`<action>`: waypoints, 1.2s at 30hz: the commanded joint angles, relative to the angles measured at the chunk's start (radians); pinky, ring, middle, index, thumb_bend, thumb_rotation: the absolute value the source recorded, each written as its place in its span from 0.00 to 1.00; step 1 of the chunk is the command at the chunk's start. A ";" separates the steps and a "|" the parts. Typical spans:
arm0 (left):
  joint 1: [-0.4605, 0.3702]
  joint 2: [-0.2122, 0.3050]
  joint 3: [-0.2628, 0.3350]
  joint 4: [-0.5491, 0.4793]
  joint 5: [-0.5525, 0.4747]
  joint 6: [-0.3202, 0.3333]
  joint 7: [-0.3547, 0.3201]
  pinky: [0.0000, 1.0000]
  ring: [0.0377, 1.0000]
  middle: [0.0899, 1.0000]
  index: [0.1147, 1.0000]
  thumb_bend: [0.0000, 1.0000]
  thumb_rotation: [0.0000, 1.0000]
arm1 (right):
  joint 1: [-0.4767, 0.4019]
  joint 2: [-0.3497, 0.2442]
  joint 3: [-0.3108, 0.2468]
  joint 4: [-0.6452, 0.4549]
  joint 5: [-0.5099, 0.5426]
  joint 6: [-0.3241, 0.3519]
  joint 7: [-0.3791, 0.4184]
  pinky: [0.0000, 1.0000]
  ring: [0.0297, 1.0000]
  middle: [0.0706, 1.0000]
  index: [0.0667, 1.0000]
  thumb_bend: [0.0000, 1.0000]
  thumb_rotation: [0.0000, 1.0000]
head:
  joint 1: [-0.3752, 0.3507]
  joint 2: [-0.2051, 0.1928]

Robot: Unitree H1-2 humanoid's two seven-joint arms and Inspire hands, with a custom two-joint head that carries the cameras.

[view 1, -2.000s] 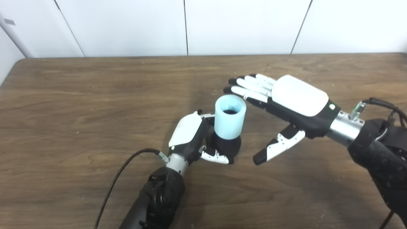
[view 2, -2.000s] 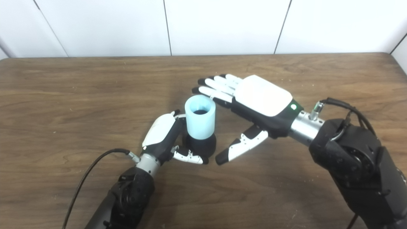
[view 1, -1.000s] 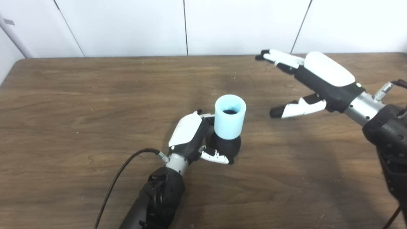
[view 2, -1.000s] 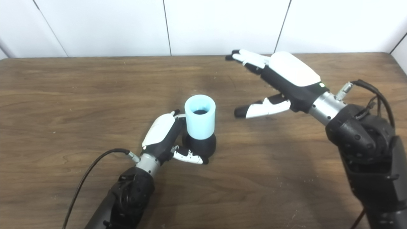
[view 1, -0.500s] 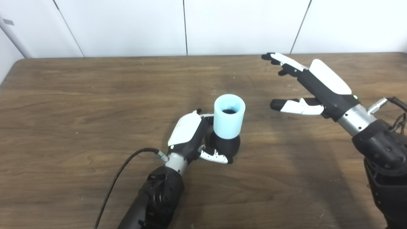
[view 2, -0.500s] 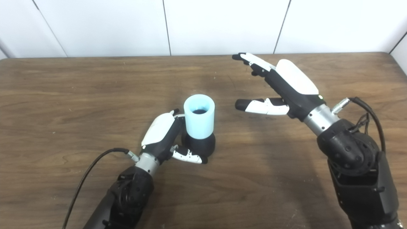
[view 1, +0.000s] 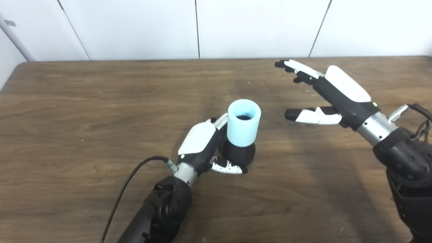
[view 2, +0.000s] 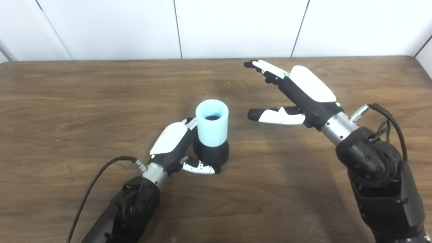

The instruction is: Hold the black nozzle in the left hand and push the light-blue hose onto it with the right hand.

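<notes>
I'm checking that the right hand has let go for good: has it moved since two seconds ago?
Yes. The right hand has drawn back to the right, away from the light-blue hose, which stands on the black nozzle.

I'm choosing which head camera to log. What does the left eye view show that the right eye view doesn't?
Only the left eye view shows the table's left edge and the grey wall mark. Only the right eye view shows the table's right edge. Both show the left hand around the black nozzle, the light-blue hose on it, and the right hand open, apart.
</notes>
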 commanded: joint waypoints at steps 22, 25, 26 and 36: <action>-0.011 0.065 0.142 -0.086 -0.026 -0.043 -0.096 1.00 1.00 1.00 1.00 1.00 0.30 | -0.020 -0.034 0.024 -0.002 0.011 0.025 -0.001 0.77 0.89 0.93 0.92 0.52 0.93 | 0.009 -0.003; -0.012 0.062 0.172 -0.095 -0.031 -0.082 -0.068 1.00 1.00 1.00 0.98 1.00 0.32 | -0.022 -0.035 0.027 0.002 0.012 0.031 0.001 0.78 0.89 0.93 0.92 0.52 0.93 | 0.009 -0.003; -0.012 0.061 0.181 -0.100 -0.037 -0.089 -0.067 1.00 1.00 1.00 0.98 1.00 0.32 | -0.023 -0.036 0.027 0.003 0.013 0.033 0.002 0.78 0.90 0.93 0.92 0.52 0.93 | 0.010 -0.003; -0.010 0.055 0.258 -0.161 -0.183 -0.063 -0.141 1.00 1.00 1.00 0.98 1.00 0.33 | -0.021 -0.026 0.034 0.042 0.025 0.025 -0.008 0.79 0.90 0.93 0.92 0.51 0.93 | 0.008 -0.005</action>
